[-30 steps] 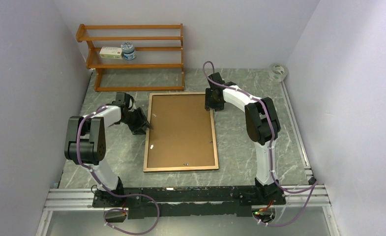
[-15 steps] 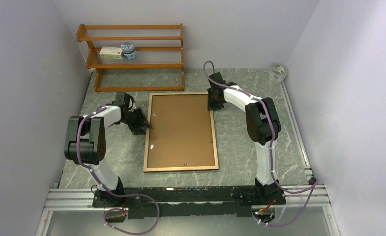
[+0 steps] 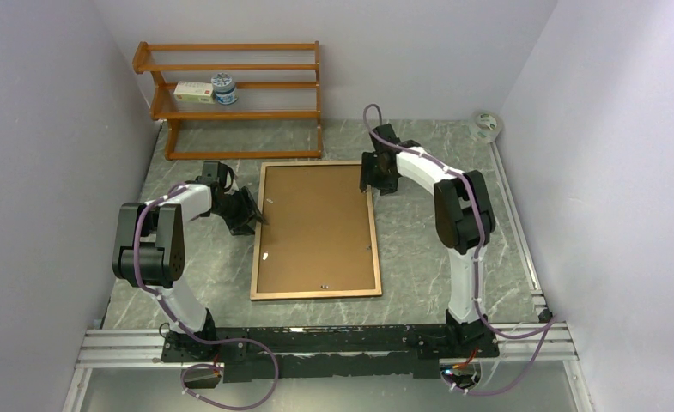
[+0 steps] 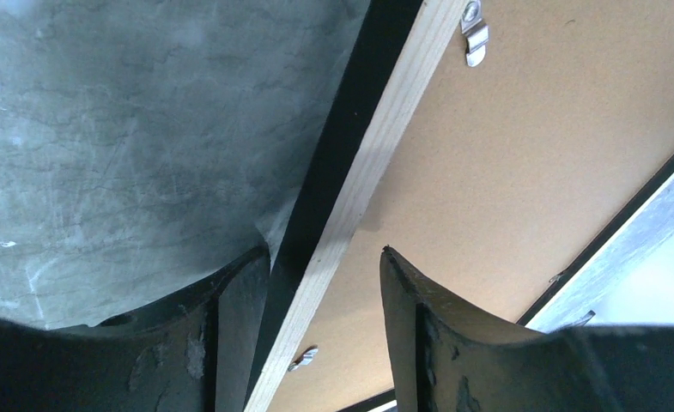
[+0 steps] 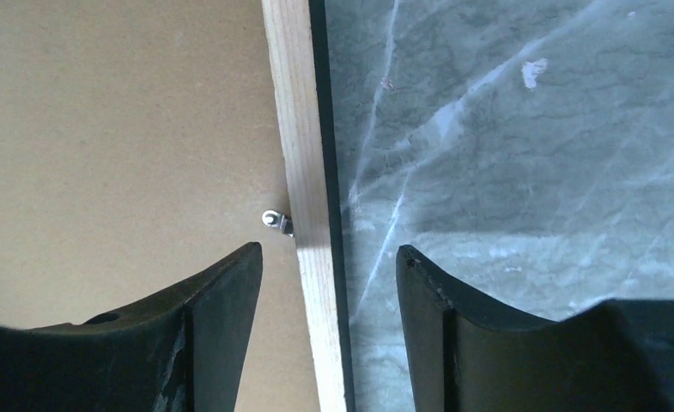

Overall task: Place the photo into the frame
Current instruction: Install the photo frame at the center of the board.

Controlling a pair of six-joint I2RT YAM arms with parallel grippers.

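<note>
**On the counter: frame face down, board seated, photo unseen**

Between the fingers of the left gripper [image 4: 324,253] runs the left rail of the large rectangular picture frame [image 3: 316,293], which lies face down on the grey marbled counter [image 3: 419,249]. This gripper stands partly open, straddling the rail and clamping nothing. The right gripper [image 5: 329,249] straddles the opposite rail in the same way, fingers parted and holding nothing. A small metal turn-clip [image 5: 276,221] sits just ahead of it on the board side.

Progress, as judged: the flat brown fibreboard backing [image 3: 316,223] sits within the frame. The thin rectangular mountain photo shows in no view, and whether it lies beneath the board cannot be told. If it does, only securing the clips appears outstanding.

Materials:
- Rail: back of pale, straight-grained wood, with a thin, smooth black outer edge.
- Board: matt and finely speckled.
- Clips: bright stamped metal.
- Counter: hard, veined and lightly scuffed.
</note>
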